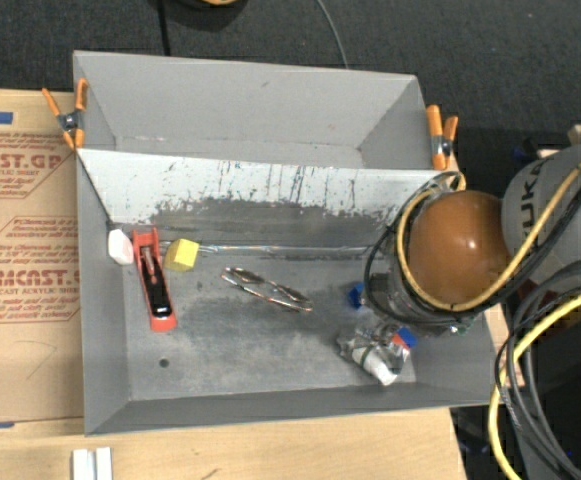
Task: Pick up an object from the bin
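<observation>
Blue bit (pixel 354 294) lies right side of the bin (pixel 250 363), just beside the tool (pixel 378 353). Honestly can't tell if the tool's apart or together.

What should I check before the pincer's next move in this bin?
1. Pincer placement: low in the near right corner of the bin. Ok.
2. Grasp on a thing: cannot tell; the arm's orange cover blocks the view from above.
3. Nearest thing: a small grey and white piece lies right at the pincer. Ok.
4. Blue piece: it lies close beside the wrist and might get nudged. Not ok.
5. Metal tool: mid-bin, apart from the arm. Ok.
6. Red tool and yellow block: by the far left side, out of the way. Ok.
</observation>
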Available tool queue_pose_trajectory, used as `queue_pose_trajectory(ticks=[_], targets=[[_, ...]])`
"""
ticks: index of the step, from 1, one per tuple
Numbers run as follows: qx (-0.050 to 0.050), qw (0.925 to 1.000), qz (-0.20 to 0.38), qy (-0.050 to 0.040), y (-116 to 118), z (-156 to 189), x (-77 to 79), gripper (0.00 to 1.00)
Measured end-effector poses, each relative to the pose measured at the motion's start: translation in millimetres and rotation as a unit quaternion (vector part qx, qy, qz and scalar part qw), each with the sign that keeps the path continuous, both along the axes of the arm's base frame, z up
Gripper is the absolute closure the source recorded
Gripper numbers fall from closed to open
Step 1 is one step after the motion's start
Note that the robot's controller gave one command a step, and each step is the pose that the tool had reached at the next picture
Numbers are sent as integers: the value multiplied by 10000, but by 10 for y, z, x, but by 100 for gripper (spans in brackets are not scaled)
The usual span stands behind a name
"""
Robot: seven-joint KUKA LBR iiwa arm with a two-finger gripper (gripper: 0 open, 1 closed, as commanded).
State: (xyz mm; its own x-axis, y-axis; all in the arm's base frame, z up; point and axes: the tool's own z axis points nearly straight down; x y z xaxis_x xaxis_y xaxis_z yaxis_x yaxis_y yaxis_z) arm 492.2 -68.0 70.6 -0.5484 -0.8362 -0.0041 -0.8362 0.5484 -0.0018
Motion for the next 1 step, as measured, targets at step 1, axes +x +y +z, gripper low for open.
queue_pose_trajectory(ticks=[1], targets=[[-1,10000,1,0,0,0,0,100]])
